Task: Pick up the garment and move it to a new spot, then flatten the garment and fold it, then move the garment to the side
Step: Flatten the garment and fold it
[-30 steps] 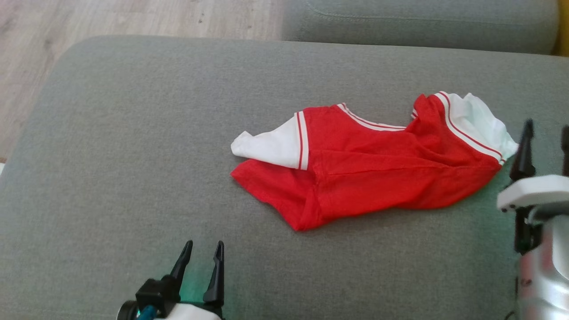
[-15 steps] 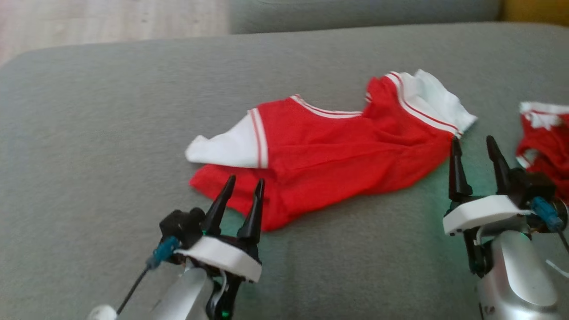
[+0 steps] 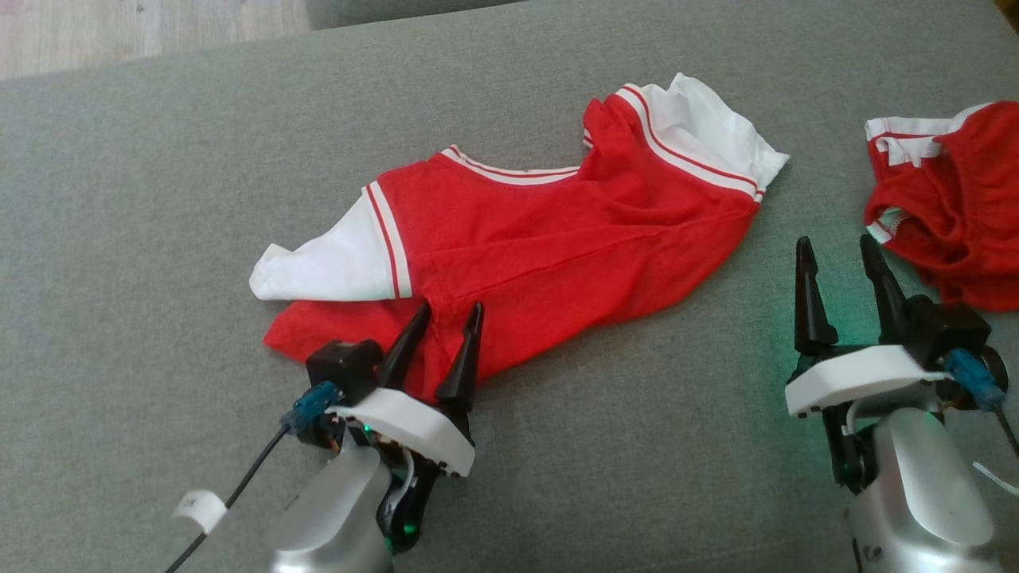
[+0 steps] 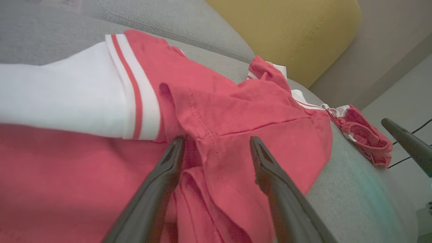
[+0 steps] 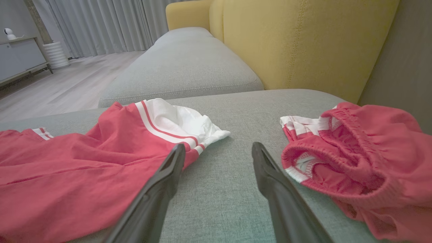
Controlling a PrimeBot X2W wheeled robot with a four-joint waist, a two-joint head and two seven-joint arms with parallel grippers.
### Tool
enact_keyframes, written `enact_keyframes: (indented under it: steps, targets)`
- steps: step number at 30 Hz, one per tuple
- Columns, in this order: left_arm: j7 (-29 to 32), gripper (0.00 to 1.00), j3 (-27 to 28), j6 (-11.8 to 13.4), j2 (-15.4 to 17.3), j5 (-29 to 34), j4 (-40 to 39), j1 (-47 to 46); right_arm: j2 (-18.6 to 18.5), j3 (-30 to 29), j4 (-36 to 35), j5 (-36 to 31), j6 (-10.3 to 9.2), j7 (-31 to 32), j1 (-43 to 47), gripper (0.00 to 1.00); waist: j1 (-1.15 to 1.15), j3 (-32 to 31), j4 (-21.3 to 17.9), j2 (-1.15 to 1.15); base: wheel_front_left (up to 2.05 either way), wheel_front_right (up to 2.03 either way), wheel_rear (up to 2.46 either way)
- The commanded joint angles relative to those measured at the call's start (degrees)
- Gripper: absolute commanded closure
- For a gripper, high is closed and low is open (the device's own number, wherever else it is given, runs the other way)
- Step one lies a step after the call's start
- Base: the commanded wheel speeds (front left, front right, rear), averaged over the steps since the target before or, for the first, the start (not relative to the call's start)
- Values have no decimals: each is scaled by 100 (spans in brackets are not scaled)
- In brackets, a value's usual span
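Note:
The garment (image 3: pixel 557 239) is a red shirt with white sleeves and striped trim, lying rumpled across the grey sofa cushion (image 3: pixel 159 199). My left gripper (image 3: pixel 448 312) is open at its near left hem, fingertips over the red cloth; in the left wrist view a fold of the garment (image 4: pixel 216 111) lies between the spread fingers of that gripper (image 4: pixel 216 143). My right gripper (image 3: pixel 836 247) stands open over bare cushion, just right of the shirt's white right sleeve (image 5: pixel 182 123). In the right wrist view this gripper (image 5: pixel 217 148) holds nothing.
A second red piece with an elastic waistband (image 3: pixel 947 207) lies bunched at the right edge of the cushion, close to my right gripper; it also shows in the right wrist view as red shorts (image 5: pixel 364 152). Yellow backrest (image 5: pixel 303 40) behind; wooden floor (image 3: pixel 119 32) at far left.
The head camera has tilted down and panned right, bringing the second red piece into view. My left gripper has come forward onto the shirt's near hem; the right gripper stays beside the right sleeve.

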Motion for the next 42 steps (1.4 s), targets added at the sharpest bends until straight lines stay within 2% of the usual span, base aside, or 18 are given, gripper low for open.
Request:
enact_keyframes:
  steps: [1,3,4,5,6,13,21,24,29,38,40,41,42]
  targets:
    - [-47,0,100,-34,22,-36,-111,-182,-12,140,-211,42,-5,-22,-123,0,-1,4,10,0,0,0,0]
    - [-47,0,96,-34,22,-46,-157,-187,-12,140,-206,59,-5,-22,-131,0,-1,3,35,0,0,0,0]
    - [-47,13,120,-34,22,-51,-205,-185,-12,145,-199,69,-5,-22,-134,0,-1,-4,52,0,0,0,0]
    - [-47,88,151,-34,22,-44,-255,-179,-12,151,-192,77,-5,-22,-135,0,-1,-13,72,0,0,0,0]
    - [-47,100,186,-34,22,-33,-310,-168,-12,154,-183,85,-5,-22,-137,0,-1,-25,94,0,0,0,0]
    - [-47,100,449,-35,22,94,-572,194,-12,55,-71,134,-5,-22,57,0,-1,-415,394,0,0,0,0]
    - [-47,100,1052,-35,145,586,-873,1199,-12,-106,-10,328,-5,-22,522,0,-1,-1121,812,0,0,0,0]
    - [-47,100,1188,-35,249,674,-914,1447,-12,-106,-4,388,-5,-22,624,0,-1,-1252,868,0,0,0,0]
    - [-47,100,1888,-12,480,894,-972,1778,-12,-64,-41,500,-5,-22,771,0,-1,-1388,917,0,0,0,0]
    - [-47,100,2743,170,739,1473,-755,1498,-12,164,-247,678,-5,-22,806,0,-1,-1346,856,0,0,0,0]
    - [-47,6,2902,334,720,1720,-604,1446,-12,266,-325,702,-5,-22,779,0,-1,-1313,819,0,0,0,0]
    - [-47,0,2931,396,700,1838,-585,1473,-12,289,-346,702,-5,-22,776,0,-1,-1308,811,0,0,0,0]
    - [-47,0,2951,452,670,1960,-586,1515,-12,304,-369,689,-5,-22,779,0,-1,-1301,808,0,0,0,0]
